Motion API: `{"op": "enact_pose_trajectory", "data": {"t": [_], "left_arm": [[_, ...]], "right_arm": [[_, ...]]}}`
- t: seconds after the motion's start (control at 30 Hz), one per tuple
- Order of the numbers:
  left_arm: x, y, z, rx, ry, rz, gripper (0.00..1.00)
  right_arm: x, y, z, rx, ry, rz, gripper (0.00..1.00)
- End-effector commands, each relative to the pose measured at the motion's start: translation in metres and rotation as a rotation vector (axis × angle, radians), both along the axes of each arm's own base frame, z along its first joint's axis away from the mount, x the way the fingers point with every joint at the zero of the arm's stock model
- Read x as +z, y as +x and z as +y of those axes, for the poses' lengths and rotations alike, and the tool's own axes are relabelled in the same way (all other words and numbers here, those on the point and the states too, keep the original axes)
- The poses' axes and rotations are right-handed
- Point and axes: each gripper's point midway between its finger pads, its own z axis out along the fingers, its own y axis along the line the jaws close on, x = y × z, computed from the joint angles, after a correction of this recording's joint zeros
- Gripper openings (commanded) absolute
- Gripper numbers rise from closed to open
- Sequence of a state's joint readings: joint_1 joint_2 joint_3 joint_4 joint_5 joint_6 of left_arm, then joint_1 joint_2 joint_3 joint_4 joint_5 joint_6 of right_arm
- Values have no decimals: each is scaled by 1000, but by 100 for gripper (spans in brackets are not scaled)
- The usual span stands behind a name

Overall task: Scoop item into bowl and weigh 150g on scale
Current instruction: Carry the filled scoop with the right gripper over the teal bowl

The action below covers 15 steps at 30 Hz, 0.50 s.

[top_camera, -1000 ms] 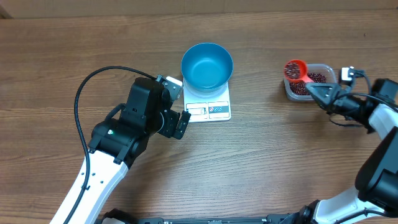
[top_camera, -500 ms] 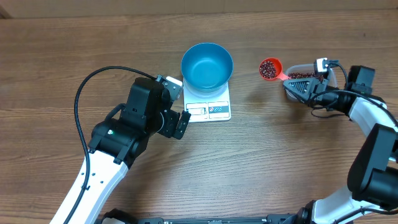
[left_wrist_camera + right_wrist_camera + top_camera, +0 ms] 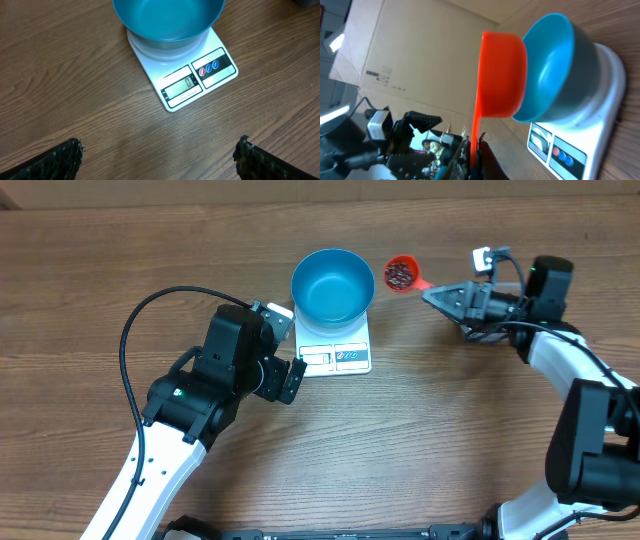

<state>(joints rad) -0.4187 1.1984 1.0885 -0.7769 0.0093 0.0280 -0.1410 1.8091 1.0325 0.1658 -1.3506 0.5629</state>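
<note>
Presently, overhead: bowl (image 3: 333, 285) sits on scale (image 3: 336, 352); right gripper (image 3: 432, 291) clamped on handle of orange scoop (image 3: 401, 274) carrying beans (image 3: 399, 273), just right of scale; left gripper (image 3: 289, 350) spread wide, just left of scale | left wrist: scale display reads 0; fingers (image 3: 54, 161) far apart | right wrist: scoop beside bowl's rim, above scale.

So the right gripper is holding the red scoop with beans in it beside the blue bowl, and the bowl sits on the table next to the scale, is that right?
Not quite: the left wrist view shows the blue bowl on the scale itself, not beside it on the table. The right gripper does hold the red scoop with beans beside the bowl.
</note>
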Motion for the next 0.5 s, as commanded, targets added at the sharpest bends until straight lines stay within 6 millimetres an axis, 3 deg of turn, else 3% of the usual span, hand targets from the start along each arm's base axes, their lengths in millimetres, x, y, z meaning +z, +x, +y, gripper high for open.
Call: {"op": "enact_pose_trajectory", "data": {"t": [0.0, 0.23, 0.47], "left_arm": [[-4, 1, 1, 13, 8, 5, 100], [-4, 1, 1, 13, 8, 5, 100], [-4, 1, 1, 13, 8, 5, 100]], "right_arm": [[0, 8, 22, -22, -6, 65, 4], [-1, 16, 54, -43, -64, -3, 4], [-8, 24, 74, -54, -212, -269, 4]]}}
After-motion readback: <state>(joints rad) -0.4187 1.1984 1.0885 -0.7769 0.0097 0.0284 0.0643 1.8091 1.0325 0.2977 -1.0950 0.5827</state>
